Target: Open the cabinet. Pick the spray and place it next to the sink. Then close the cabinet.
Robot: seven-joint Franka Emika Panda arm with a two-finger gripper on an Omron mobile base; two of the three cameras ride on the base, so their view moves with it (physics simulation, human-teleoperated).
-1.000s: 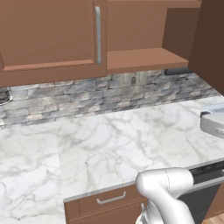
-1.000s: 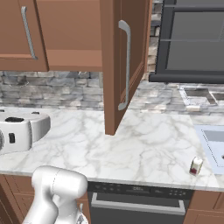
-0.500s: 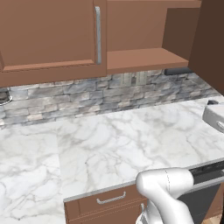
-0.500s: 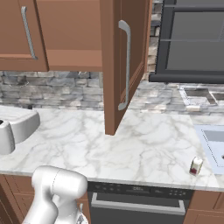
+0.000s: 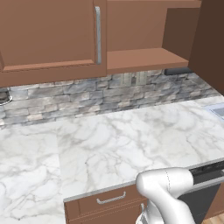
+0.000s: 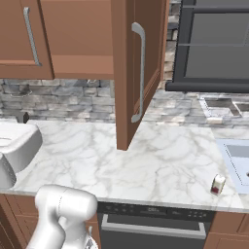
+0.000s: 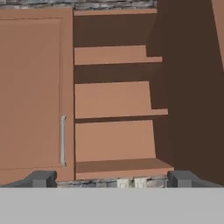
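Observation:
The cabinet [image 5: 144,59] hangs above the marble counter with its right door [image 6: 138,73] swung wide and its left door [image 5: 52,35] shut. In the hand view its shelves [image 7: 113,98] are bare, seen from some way back. My gripper [image 7: 111,179] is open with nothing between its widely spread fingertips [image 7: 41,178]. A small bottle that looks like the spray [image 6: 217,185] rests on the counter just left of the sink [image 6: 236,158]. A corner of the sink [image 5: 216,110] also shows at the right edge of the left base view.
A white link of my arm [image 6: 19,146] hangs over the counter's left end. The open door juts out over the marble counter [image 6: 160,165]. A dark-framed panel [image 6: 214,48] sits above the sink; a dishwasher [image 6: 151,223] and a drawer [image 5: 109,200] lie below the counter.
My hand has slid out past the right edge of the left base view and further left in the right base view. The cabinet door and the bottle have not moved.

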